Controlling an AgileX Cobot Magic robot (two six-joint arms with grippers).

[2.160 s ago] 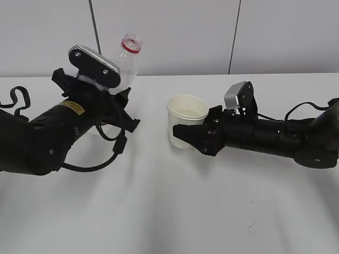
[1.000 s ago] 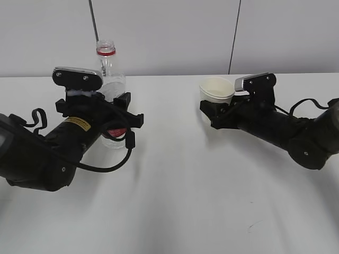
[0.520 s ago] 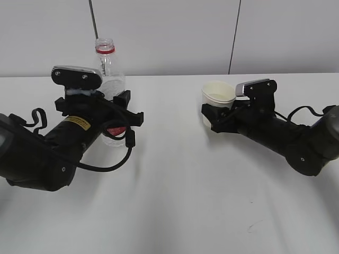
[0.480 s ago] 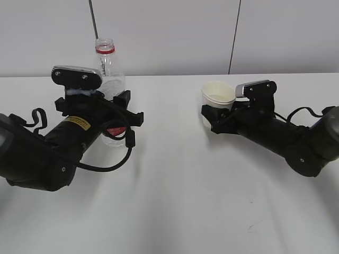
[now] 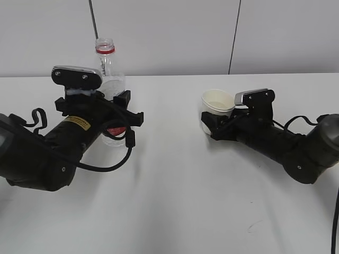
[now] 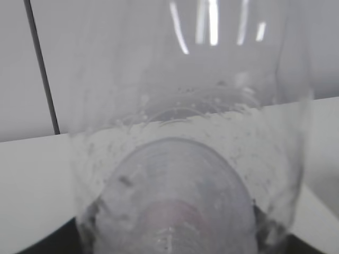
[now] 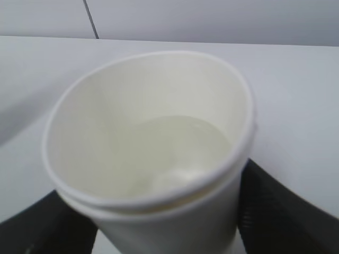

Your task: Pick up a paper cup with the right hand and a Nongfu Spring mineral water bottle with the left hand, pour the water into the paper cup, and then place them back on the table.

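Bottle: clear glossy plastic, droplets clinging inside, held between the left gripper jaws. Paper cup: matt cream paper, smooth rolled rim, between the right gripper jaws. Grippers: matt black plastic. Table: matt white.

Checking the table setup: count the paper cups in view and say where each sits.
1. The paper cup sits right of centre, in the right hand's grip, with water in its bottom. Another behind the arms cannot be ruled out.
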